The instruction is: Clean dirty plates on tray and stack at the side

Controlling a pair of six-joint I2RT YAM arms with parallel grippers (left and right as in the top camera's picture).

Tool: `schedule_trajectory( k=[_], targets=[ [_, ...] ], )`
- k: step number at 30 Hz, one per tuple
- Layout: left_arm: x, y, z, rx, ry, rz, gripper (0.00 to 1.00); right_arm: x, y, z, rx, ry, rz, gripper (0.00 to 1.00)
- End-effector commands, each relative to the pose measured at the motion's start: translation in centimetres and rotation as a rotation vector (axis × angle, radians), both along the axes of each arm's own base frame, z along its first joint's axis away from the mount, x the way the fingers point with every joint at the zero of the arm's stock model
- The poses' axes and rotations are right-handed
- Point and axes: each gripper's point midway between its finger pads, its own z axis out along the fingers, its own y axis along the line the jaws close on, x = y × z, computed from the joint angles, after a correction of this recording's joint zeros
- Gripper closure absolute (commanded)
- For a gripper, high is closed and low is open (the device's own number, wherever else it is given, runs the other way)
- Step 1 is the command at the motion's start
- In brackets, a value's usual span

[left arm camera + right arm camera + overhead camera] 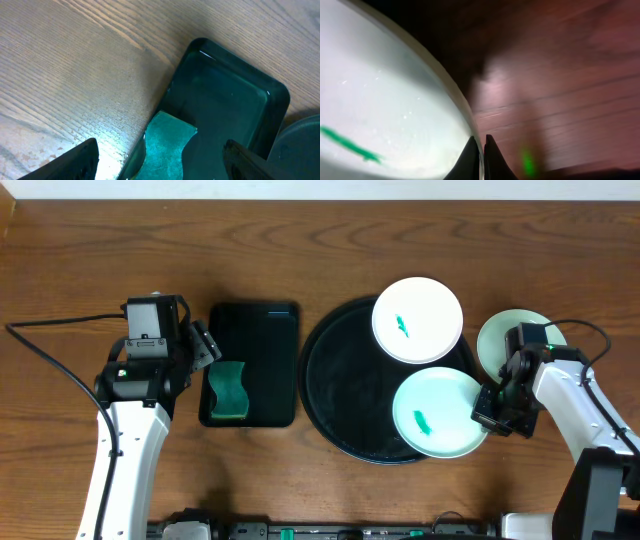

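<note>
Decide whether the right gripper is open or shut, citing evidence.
Shut. The right gripper has its dark tips almost meeting in the wrist view, pinching the rim of the smeared mint-green plate.

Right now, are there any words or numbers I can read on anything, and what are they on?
None: nothing here carries readable writing.
The round white plate and the pale mint-green round plate bear only green smears.
The rectangular black tray, green sponge and large round black tray are plain.
</note>
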Motion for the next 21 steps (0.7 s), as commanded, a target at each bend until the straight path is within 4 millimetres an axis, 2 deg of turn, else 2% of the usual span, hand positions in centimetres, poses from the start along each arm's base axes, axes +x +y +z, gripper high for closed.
schedule_trajectory(
  k=[1,7,12,21],
  targets=[
    [0.3,0.2,0.7,0.011,-0.017,0.006,0.21,0.4,2.8,0.5,0.154,-0.019,-0.005,0.99],
    [0.3,0.2,0.7,0.010,-0.017,0.006,0.21,0.8,6.3,1.7,0.368,-0.035,-0.038,0.99],
    [0.3,0.2,0.7,0.011,-0.017,0.006,0.21,2.0,8.9,3.1,0.533,-0.077,-0.069,0.99],
    [0.3,0.2,0.7,0.010,-0.017,0.006,0.20,3.5,12.4,2.4,0.466,-0.091,-0.127,0.99]
  ],
)
